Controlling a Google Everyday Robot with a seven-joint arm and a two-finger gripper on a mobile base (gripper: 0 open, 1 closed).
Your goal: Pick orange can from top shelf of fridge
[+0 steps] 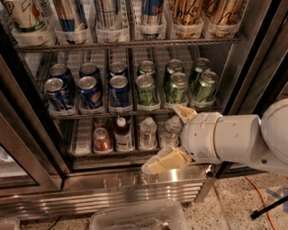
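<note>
Pincer [159, 139] is hanging low at the right front of the fridge [112, 191], level with the bottles [147, 132] on the bottom rack. Its fingers are spread wide and gripping nothing. Orange can [186, 12] is sitting on the top shelf [135, 44] in a clear lane tray [186, 30], right side, another like it beside it, well above the pincer. Green cans [175, 85] and blue cans [90, 90] are filling the middle rack.

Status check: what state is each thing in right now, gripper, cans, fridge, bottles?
gripper: open, empty, down in front of the bottles.
orange cans: upright in the top shelf trays, untouched.
fridge: door looks open.
green cans: upright.
blue cans: upright.
bottles: upright, capped.
</note>
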